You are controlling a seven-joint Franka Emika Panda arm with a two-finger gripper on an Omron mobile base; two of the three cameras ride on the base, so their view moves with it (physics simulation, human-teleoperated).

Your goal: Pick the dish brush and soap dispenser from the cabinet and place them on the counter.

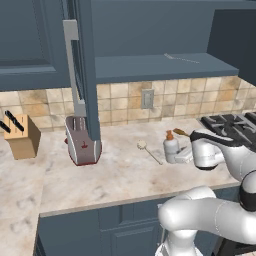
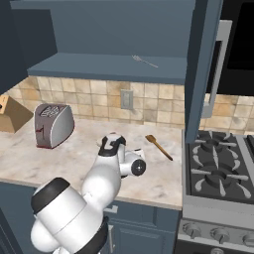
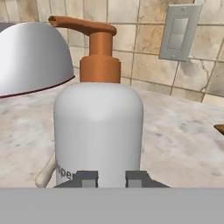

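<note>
Left base view: marbled counter (image 1: 115,172), tiled wall (image 1: 120,100).

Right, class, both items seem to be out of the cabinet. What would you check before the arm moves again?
1. Soap dispenser upright on the counter: ok.
2. Dish brush flat on the counter, left of the dispenser: ok.
3. Hand not around the bottle, tips close together in front of it: ok.
4. Hand clear of contact with the bottle: cannot tell.
5. Brush apart from the bottle, so a nudge would not pass on: cannot tell, since the hand view shows its end near the base.
6. Cabinet shelf free of both task items: ok.
</note>
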